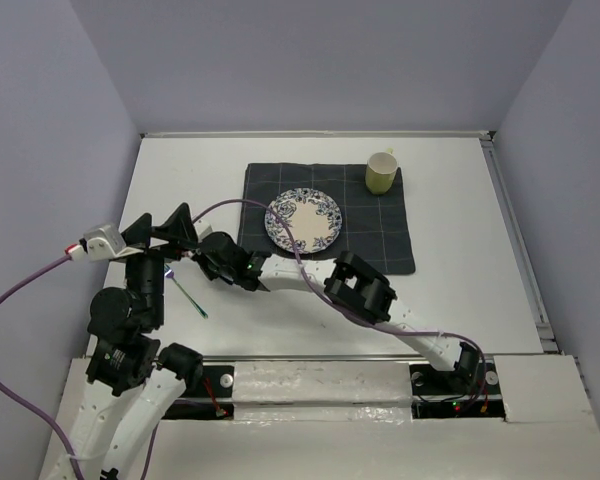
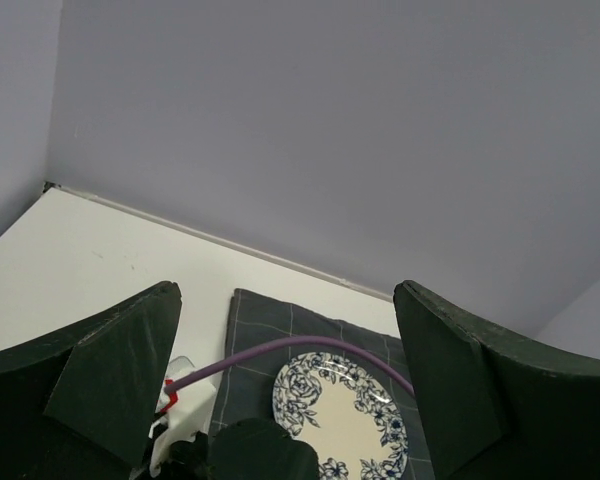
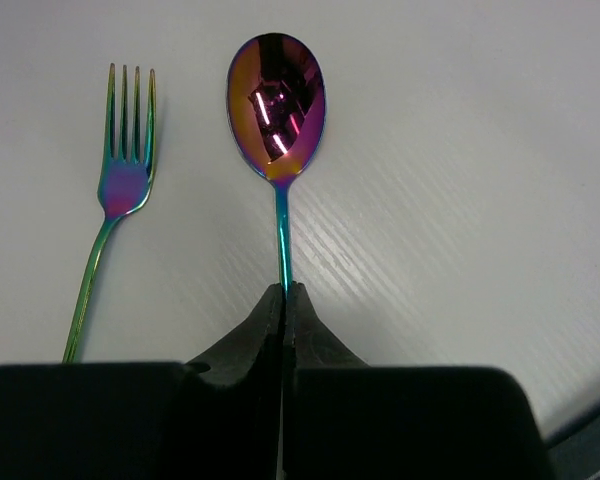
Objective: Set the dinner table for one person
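Though the arms crowd the top view, the right gripper (image 3: 283,300) reads clearly up close: jaws pressed together, clamped on the handle of the spoon (image 3: 276,95). Handle end is hidden inside the jaws. Fork (image 3: 125,150) lies just beside the spoon, not touching it, lower handle cut off behind the gripper body. Both rest on the white dinner table (image 1: 460,270), left of the plate (image 1: 303,220). From above a thin teal handle shows there. Table spreads all around the plate. Left gripper (image 2: 287,295) hangs left of the plate, jaws spread wide. Plate sits on the dark checked mat (image 1: 380,245), its near rim cut off in the left wrist view and crossed by a purple cable (image 2: 300,350). Cup (image 1: 381,172) stands far-right of the plate.
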`<state>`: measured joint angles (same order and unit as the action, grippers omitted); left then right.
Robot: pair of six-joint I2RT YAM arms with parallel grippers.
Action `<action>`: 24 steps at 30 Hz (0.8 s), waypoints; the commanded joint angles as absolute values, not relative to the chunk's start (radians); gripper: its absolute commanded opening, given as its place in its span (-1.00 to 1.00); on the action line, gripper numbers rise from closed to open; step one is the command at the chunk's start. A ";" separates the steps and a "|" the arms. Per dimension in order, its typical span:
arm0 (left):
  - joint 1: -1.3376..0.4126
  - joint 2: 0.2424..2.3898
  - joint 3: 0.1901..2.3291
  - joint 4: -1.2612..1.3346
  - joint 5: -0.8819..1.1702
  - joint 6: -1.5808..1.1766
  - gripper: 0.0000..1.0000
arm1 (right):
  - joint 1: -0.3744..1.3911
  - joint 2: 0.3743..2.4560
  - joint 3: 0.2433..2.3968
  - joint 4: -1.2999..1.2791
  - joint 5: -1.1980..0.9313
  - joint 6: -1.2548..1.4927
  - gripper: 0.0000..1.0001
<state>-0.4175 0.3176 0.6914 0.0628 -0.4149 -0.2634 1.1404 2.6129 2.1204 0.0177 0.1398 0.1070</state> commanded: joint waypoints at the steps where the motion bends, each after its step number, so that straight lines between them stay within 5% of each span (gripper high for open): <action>1: -0.420 0.311 0.680 0.115 -0.413 -0.249 0.98 | 1.152 2.551 1.940 0.081 0.172 0.207 -1.00; 11: -0.419 0.314 0.676 0.117 -0.400 -0.247 0.98 | 1.143 2.310 1.706 0.331 0.034 0.206 -1.00; 24: -0.420 0.319 0.676 0.117 -0.391 -0.247 0.98 | 1.097 2.103 1.468 0.497 0.110 0.336 -1.00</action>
<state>-0.4175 0.3176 0.6804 0.0631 -0.3927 -0.2630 1.1309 2.1902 1.5356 0.3588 0.0547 0.2714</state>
